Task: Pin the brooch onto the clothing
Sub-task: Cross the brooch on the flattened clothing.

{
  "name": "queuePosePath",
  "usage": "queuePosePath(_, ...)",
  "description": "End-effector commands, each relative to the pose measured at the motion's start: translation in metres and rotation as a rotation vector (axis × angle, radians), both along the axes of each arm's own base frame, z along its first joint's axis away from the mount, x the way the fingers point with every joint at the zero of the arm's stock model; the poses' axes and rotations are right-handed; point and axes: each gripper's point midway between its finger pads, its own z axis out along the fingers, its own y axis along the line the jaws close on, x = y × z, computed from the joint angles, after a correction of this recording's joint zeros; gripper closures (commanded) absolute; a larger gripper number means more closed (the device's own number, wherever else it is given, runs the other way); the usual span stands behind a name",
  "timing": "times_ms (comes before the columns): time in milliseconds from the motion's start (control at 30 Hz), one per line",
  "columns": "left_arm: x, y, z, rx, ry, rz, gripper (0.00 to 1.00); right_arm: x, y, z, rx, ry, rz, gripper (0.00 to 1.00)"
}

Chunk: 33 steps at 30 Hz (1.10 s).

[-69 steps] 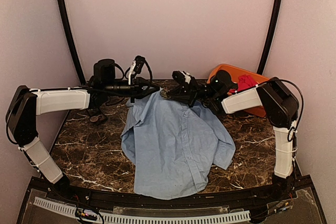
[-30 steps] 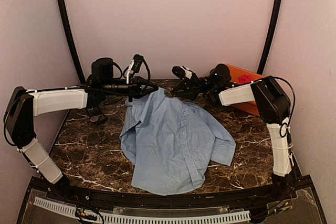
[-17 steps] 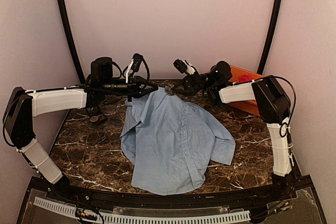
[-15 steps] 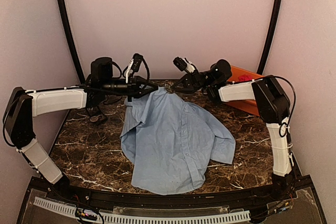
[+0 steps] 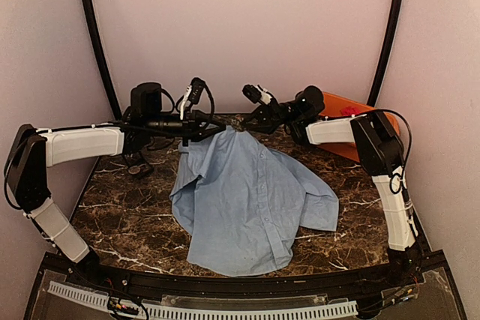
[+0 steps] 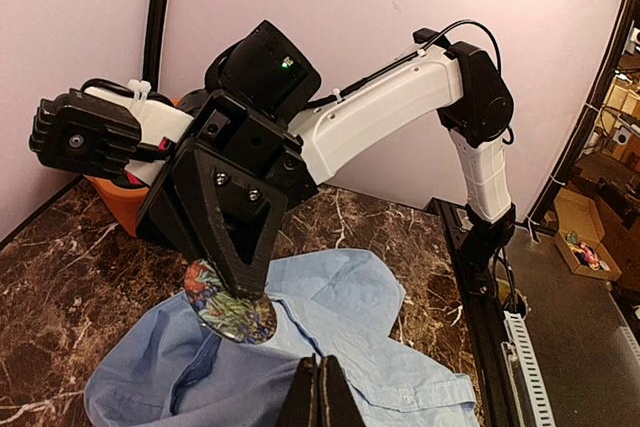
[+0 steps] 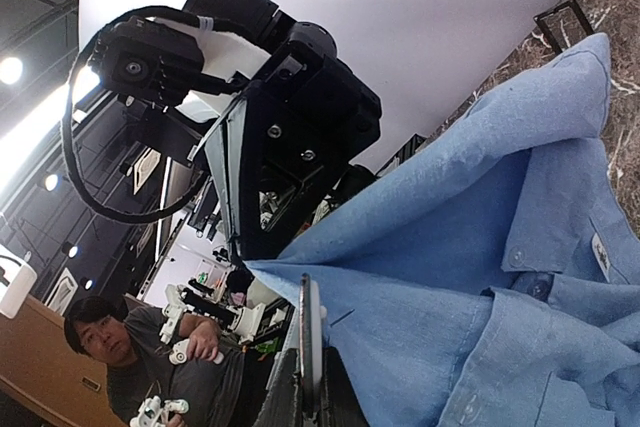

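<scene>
blue cloth: one shirt [image 5: 247, 200], one brooch [image 6: 215, 304], two grippers. left gripper [image 5: 219, 130] pinches the shirt's lifted far edge; right gripper [image 6: 245, 290] clamps the brooch just above the cloth. left wrist view shows the brooch's floral face; right wrist view only its thin edge.

You are holding up your right claw [image 5: 240, 121] with the brooch [image 6: 228, 309], having drawn it back toward the rear wall, its elbow folded inward; the collar end of the shirt [image 5: 247, 200] is held up too, its hem drawn slightly away from the near edge of the desk [image 5: 120, 215]
</scene>
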Motion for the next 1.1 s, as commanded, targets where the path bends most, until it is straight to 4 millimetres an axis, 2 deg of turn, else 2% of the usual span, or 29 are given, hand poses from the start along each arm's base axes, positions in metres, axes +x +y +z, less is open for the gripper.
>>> queuePosePath(0, -0.012, 0.000, 0.012, -0.012, -0.005, -0.029, 0.98, -0.035, -0.030, -0.022, -0.022, -0.447, 0.199, 1.00)
queuePosePath(133, -0.016, 0.000, 0.004, 0.011, 0.030, -0.025, 0.87, -0.035, -0.030, -0.024, -0.040, -0.446, 0.208, 1.00)
queuePosePath(167, -0.015, 0.000, 0.000, 0.023, 0.040, -0.015, 0.80, -0.035, -0.031, -0.023, -0.040, -0.445, 0.206, 1.00)
queuePosePath(233, -0.016, 0.001, -0.004, 0.040, 0.053, 0.002, 0.71, -0.035, -0.031, -0.025, -0.048, -0.432, 0.205, 1.00)
queuePosePath(400, -0.008, 0.006, 0.002, 0.051, 0.048, 0.088, 0.56, -0.033, -0.028, -0.019, -0.028, -0.398, 0.175, 1.00)
queuePosePath(600, -0.001, 0.012, 0.019, 0.013, 0.010, 0.162, 0.52, -0.024, -0.029, 0.008, 0.074, -0.349, 0.066, 1.00)
queuePosePath(733, 0.002, 0.013, 0.022, 0.002, 0.000, 0.184, 0.52, -0.014, -0.034, 0.025, 0.173, -0.351, -0.038, 1.00)
queuePosePath(900, 0.001, 0.012, 0.024, -0.009, -0.001, 0.183, 0.52, -0.008, -0.031, 0.024, 0.229, -0.448, -0.121, 1.00)
queuePosePath(1067, -0.002, 0.011, 0.027, -0.007, -0.006, 0.178, 0.52, -0.001, -0.029, 0.014, 0.241, -0.529, -0.161, 1.00)
